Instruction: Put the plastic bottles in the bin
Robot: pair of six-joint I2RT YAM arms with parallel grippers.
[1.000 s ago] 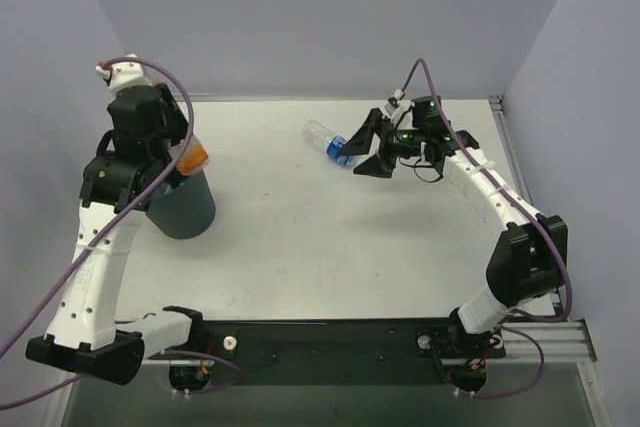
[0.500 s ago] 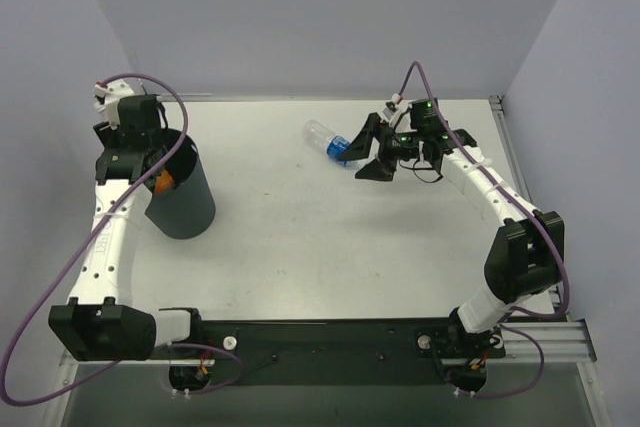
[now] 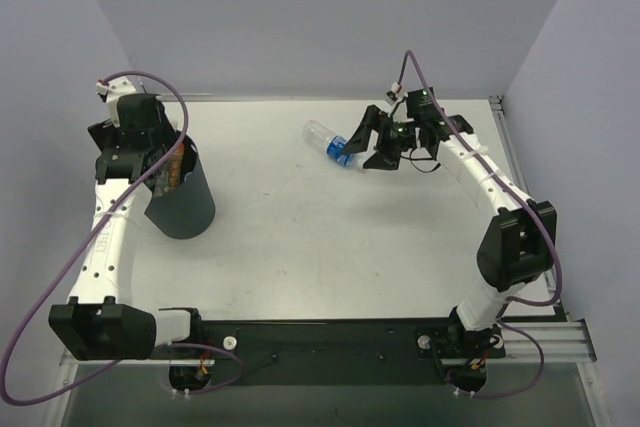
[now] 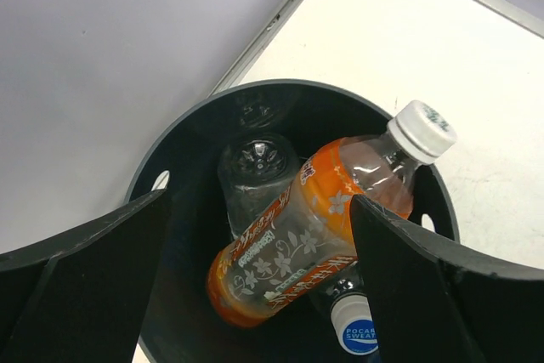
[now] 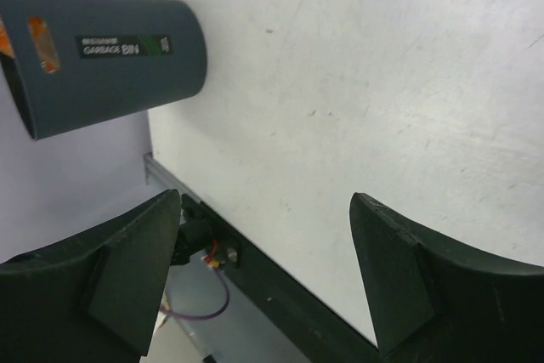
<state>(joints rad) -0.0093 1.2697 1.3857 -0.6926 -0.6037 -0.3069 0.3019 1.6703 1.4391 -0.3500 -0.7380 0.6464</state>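
Observation:
My left gripper [image 3: 158, 152] hangs open over the mouth of the dark bin [image 3: 185, 209]. In the left wrist view the orange bottle [image 4: 314, 235] lies slanted inside the bin [image 4: 280, 91], free of both fingers. It rests on a clear bottle [image 4: 255, 172] and a white-and-blue capped one [image 4: 355, 329]. A blue-labelled bottle [image 3: 328, 141] lies on its side on the far table. My right gripper [image 3: 362, 145] stands open just right of it, holding nothing. The right wrist view shows open jaws over bare table, with the bin [image 5: 110, 57] beyond.
A metal rail [image 3: 510, 162] runs along the table's right edge. The black base plate [image 3: 330, 337] spans the near edge. Purple cables loop off both arms. Walls close in on the left, back and right.
The left gripper lowered the orange bottle into the bin and opened, leaving it inside. The right gripper shifted slightly towards the lying bottle.

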